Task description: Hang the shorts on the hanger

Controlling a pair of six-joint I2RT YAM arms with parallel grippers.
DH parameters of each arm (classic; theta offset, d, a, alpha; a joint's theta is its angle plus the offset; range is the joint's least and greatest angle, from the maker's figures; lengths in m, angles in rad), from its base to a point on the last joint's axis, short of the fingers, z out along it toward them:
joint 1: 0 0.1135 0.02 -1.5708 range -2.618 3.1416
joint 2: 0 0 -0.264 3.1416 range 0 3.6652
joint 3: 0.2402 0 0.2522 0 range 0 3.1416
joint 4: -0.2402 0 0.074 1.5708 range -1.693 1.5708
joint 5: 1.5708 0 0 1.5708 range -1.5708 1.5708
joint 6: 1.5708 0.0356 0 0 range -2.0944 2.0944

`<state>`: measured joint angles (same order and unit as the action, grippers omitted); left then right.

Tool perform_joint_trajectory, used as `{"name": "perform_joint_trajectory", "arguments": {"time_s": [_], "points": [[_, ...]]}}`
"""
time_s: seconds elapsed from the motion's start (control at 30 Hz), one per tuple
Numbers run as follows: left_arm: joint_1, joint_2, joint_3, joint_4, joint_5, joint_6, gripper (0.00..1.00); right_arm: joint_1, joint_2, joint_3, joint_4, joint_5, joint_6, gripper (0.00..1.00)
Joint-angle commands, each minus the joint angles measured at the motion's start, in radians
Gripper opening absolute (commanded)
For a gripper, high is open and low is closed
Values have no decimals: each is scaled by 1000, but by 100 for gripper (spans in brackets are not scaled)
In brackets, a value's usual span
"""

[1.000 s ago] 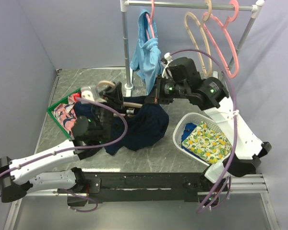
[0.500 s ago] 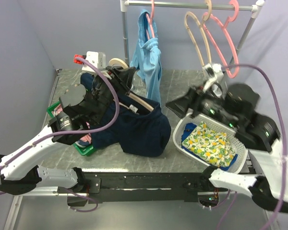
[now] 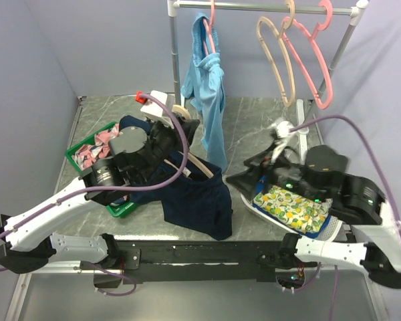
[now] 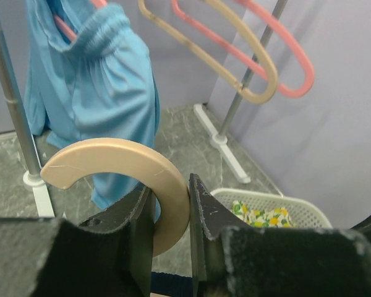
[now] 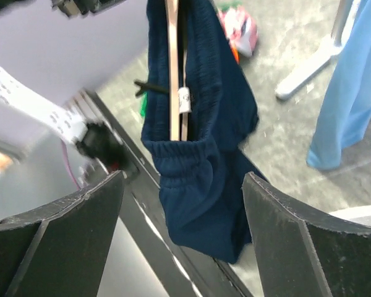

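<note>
the left gripper (image 4: 171,213) was clamped on the cream hook of the hanger (image 4: 114,164), one finger on either side of the curved plastic, and it was raised above the middle of the counter (image 3: 254,127). below it the hanger sloped down towards the near edge, with the shorts (image 3: 197,200) draped over it. the right wrist view showed the dark navy cloth folded over the hanger's thin bars, waistband bunched at the low end. the lowest part of the shorts hung about the middle of the near edge; whether it touched the counter could not be told.

the right gripper (image 5: 182,178) was spread wide with nothing between its fingers. it faced the shorts from the right and lay near them without holding them. that arm reached over a white basket (image 3: 248,200) at the near right corner, which held a lemon-print cloth (image 3: 291,204). a green bin (image 3: 75,152) of patterned clothes sat by the left edge. along the far edge stood a rack (image 3: 254,7) carrying a light-blue garment (image 3: 210,87), a spare cream hanger (image 3: 283,67) and a pink hanger (image 3: 321,105).
</note>
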<state>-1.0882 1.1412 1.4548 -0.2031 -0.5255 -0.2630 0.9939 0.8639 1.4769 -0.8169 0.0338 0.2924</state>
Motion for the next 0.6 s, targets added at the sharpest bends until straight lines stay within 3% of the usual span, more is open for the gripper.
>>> {"name": "perform_joint_trajectory", "arguments": {"time_s": [0.0,0.4,0.57], "points": [[-4,-44,-17,87,28,-16,1,114,84,-6,-74,260,-36,86],[-4,-83,-66,96,16,-21,1,250,205,-61,-36,265,-52,88],[-4,-78,-71,106,30,-22,1,270,205,-95,4,272,-42,78]]}}
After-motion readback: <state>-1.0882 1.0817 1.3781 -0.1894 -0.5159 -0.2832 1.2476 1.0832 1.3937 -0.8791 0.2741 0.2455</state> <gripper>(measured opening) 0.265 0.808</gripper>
